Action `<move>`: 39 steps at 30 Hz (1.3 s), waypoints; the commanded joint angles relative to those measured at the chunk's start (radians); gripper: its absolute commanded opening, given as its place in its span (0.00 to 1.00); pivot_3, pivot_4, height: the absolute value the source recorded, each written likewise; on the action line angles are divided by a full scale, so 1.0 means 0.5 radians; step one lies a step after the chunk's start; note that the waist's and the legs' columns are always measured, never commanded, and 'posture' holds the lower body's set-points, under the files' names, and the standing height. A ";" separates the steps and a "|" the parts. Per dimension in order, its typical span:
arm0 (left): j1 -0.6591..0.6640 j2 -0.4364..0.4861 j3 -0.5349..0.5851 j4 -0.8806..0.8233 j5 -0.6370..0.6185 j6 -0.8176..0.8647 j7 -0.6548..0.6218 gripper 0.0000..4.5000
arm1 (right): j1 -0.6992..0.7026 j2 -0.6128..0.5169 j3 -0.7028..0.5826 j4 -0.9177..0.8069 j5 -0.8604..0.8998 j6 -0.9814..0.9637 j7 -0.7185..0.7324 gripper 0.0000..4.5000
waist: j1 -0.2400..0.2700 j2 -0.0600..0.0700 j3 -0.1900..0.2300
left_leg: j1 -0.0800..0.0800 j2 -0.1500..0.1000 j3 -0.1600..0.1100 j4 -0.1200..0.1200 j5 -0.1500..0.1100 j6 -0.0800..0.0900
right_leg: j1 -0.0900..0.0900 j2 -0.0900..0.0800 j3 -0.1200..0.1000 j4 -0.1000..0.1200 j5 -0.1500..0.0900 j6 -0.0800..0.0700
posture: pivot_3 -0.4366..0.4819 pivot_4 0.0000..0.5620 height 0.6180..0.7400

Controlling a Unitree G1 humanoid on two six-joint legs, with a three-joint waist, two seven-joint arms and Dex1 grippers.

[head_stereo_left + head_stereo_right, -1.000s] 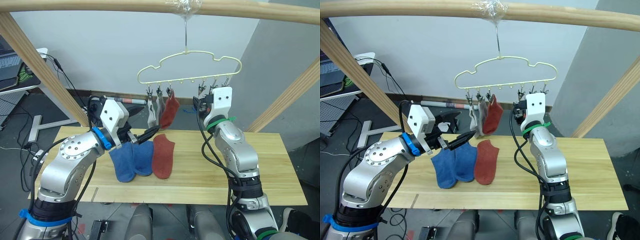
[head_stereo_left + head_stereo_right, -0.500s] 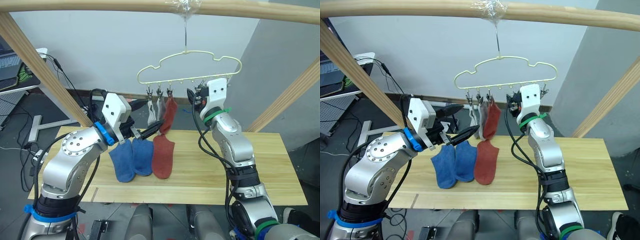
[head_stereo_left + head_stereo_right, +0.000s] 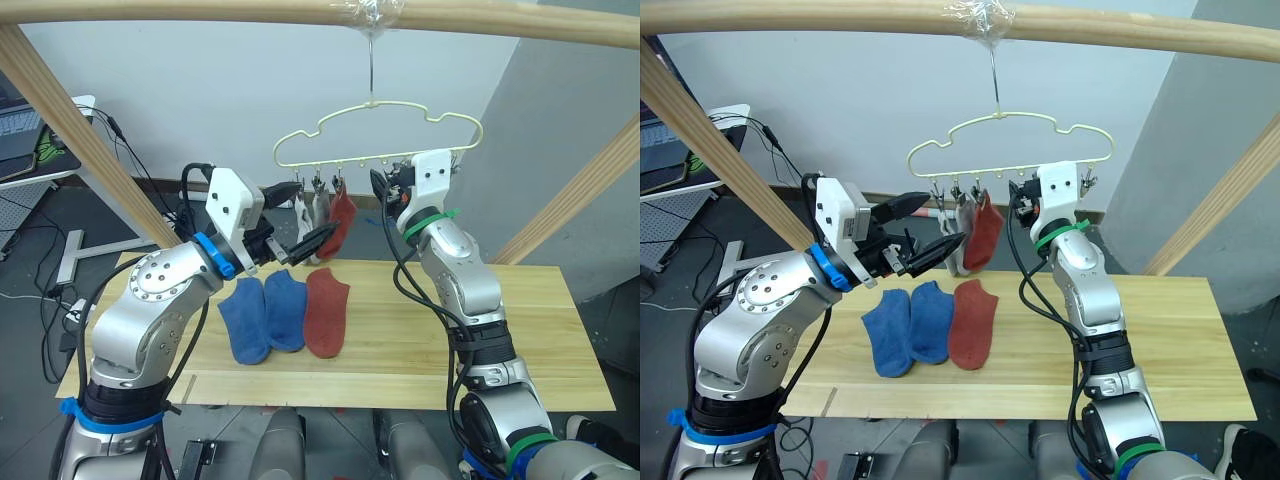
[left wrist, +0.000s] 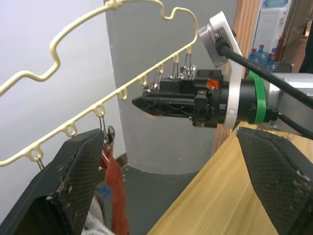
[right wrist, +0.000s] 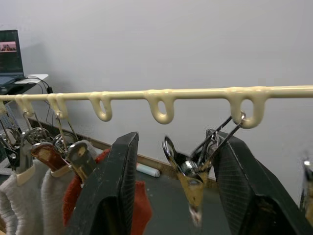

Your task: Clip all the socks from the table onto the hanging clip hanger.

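The pale yellow clip hanger (image 3: 378, 130) hangs by its hook from the top pole. Two grey socks (image 3: 312, 215) and one rust-red sock (image 3: 343, 220) are clipped at its left end. On the table (image 3: 520, 340) lie two blue socks (image 3: 265, 315) and a rust-red sock (image 3: 325, 312), side by side. My left gripper (image 3: 310, 210) is open and empty, raised beside the hanging socks. My right gripper (image 5: 176, 139) is open just under the hanger bar, its fingers (image 5: 122, 186) on either side of a free metal clip (image 5: 190, 178).
Slanted wooden frame poles stand at the left (image 3: 80, 130) and right (image 3: 580, 190), with the top pole (image 3: 200, 10) across. A desk with a laptop (image 3: 20, 130) sits off to the far left. Bare tabletop lies right of the socks.
My left gripper rose a little beside the hanging socks, still empty. My right gripper moved up and left to the hanger's free clips.
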 commanded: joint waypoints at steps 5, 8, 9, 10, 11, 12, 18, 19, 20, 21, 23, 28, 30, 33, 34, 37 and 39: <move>-0.034 -0.008 0.037 -0.066 -0.021 -0.021 0.002 1.00 | -0.055 0.000 -0.053 -0.025 0.005 -0.068 -0.047 0.51 | 0.000 0.000 0.000 | 0.000 0.000 0.000 0.000 0.000 0.000 | 0.000 0.000 0.000 0.000 0.000 0.000 | 0.63 0.43 1.00; -0.031 -0.008 0.037 -0.068 -0.021 -0.024 -0.002 1.00 | -0.054 0.001 -0.056 -0.025 0.006 -0.069 -0.049 0.51 | 0.000 0.000 0.000 | 0.000 0.000 0.000 0.000 0.000 0.000 | 0.000 0.000 0.000 0.000 0.000 0.000 | 0.63 0.43 1.00; -0.034 -0.008 0.038 -0.068 -0.022 -0.024 -0.004 1.00 | -0.054 0.003 -0.057 -0.026 0.008 -0.070 -0.048 0.51 | 0.000 0.000 0.000 | 0.000 0.000 0.000 0.000 0.000 0.000 | 0.000 0.000 0.000 0.000 0.000 0.000 | 0.63 0.43 1.00; -0.039 -0.008 0.038 -0.064 -0.021 -0.025 -0.005 1.00 | -0.054 0.003 -0.058 -0.024 0.008 -0.069 -0.049 0.51 | 0.000 0.000 0.000 | 0.000 0.000 0.000 0.000 0.000 0.000 | 0.000 0.000 0.000 0.000 0.000 0.000 | 0.63 0.43 1.00; -0.043 -0.009 0.037 -0.061 -0.020 -0.026 -0.006 1.00 | -0.055 0.004 -0.058 -0.022 0.007 -0.068 -0.049 0.51 | 0.000 0.000 0.000 | 0.000 0.000 0.000 0.000 0.000 0.000 | 0.000 0.000 0.000 0.000 0.000 0.000 | 0.63 0.43 1.00; -0.045 -0.009 0.037 -0.059 -0.020 -0.026 -0.006 1.00 | -0.055 0.004 -0.059 -0.021 0.007 -0.068 -0.049 0.51 | 0.000 0.000 0.000 | 0.000 0.000 0.000 0.000 0.000 0.000 | 0.000 0.000 0.000 0.000 0.000 0.000 | 0.63 0.43 1.00; -0.043 -0.011 0.036 -0.075 -0.027 -0.019 -0.003 1.00 | -0.045 -0.007 -0.062 -0.020 0.002 -0.076 -0.046 0.22 | 0.000 0.000 0.000 | 0.000 0.000 0.000 0.000 0.000 0.000 | 0.000 0.000 0.000 0.000 0.001 0.000 | 0.63 0.42 1.00; -0.041 -0.012 0.035 -0.078 -0.028 -0.016 -0.001 1.00 | -0.044 -0.009 -0.064 -0.018 0.003 -0.077 -0.044 0.14 | 0.000 0.000 0.000 | 0.000 0.000 0.000 0.000 0.000 0.000 | 0.000 0.000 0.000 0.000 0.001 0.000 | 0.63 0.42 1.00; -0.038 -0.012 0.036 -0.083 -0.031 -0.012 0.001 1.00 | -0.042 -0.010 -0.066 -0.022 0.003 -0.075 -0.043 0.10 | 0.000 0.000 0.000 | 0.000 0.000 0.000 0.000 0.000 0.000 | 0.000 0.000 0.000 0.000 0.001 0.000 | 0.63 0.42 1.00; -0.034 -0.013 0.031 -0.088 -0.032 -0.010 0.001 1.00 | -0.041 -0.013 -0.068 -0.023 0.004 -0.074 -0.041 0.05 | 0.000 0.000 0.000 | 0.000 0.000 0.000 0.000 0.000 0.000 | 0.000 0.000 0.000 0.000 0.001 0.000 | 0.63 0.42 1.00; -0.014 -0.024 0.013 -0.094 -0.033 -0.007 0.001 1.00 | -0.040 -0.023 -0.066 -0.024 0.003 -0.068 -0.030 0.01 | 0.000 0.000 0.000 | 0.000 0.000 0.000 0.000 0.000 0.000 | 0.000 0.000 0.000 0.000 0.001 0.000 | 0.62 0.43 1.00; 0.036 -0.077 -0.031 -0.082 -0.053 0.092 0.062 1.00 | -0.040 -0.030 -0.069 -0.031 0.016 -0.046 -0.018 0.01 | 0.000 0.000 0.000 | 0.000 0.000 0.000 0.000 0.000 0.000 | 0.000 0.000 0.000 0.000 0.000 0.000 | 0.61 0.44 1.00; 0.193 -0.094 -0.191 0.039 0.149 0.095 0.140 1.00 | -0.040 -0.035 -0.074 -0.049 0.022 -0.016 -0.019 0.01 | -0.004 0.001 0.000 | 0.000 0.000 0.000 0.000 0.000 0.000 | 0.000 0.000 0.000 0.000 0.000 0.000 | 0.60 0.44 1.00; 0.331 -0.173 -0.369 0.284 0.386 -0.014 0.227 1.00 | -0.040 -0.041 -0.064 -0.074 0.024 0.039 -0.016 0.01 | -0.010 0.002 0.000 | 0.001 0.000 0.001 0.000 0.000 0.000 | 0.001 0.000 0.001 0.000 0.001 0.000 | 0.58 0.45 1.00; 0.359 -0.212 -0.415 0.368 0.437 -0.050 0.242 1.00 | -0.040 -0.043 -0.059 -0.083 0.024 0.059 -0.016 0.01 | -0.012 0.002 0.000 | 0.001 0.000 0.001 0.000 0.000 0.000 | 0.000 0.000 0.001 0.000 0.000 -0.001 | 0.58 0.45 1.00; 0.377 -0.384 -0.516 0.685 0.608 -0.242 0.312 1.00 | -0.021 -0.028 -0.055 -0.126 0.039 0.110 -0.020 0.01 | -0.006 0.002 0.000 | 0.000 0.000 0.000 0.001 0.000 0.000 | 0.000 0.000 0.000 0.001 0.000 -0.001 | 0.56 0.46 1.00; 0.362 -0.460 -0.559 0.856 0.714 -0.343 0.343 1.00 | -0.008 -0.023 -0.049 -0.162 0.040 0.142 -0.023 0.01 | -0.006 0.002 0.001 | 0.000 0.000 0.000 0.003 0.000 0.000 | 0.000 0.000 0.000 0.001 -0.004 -0.007 | 0.54 0.46 1.00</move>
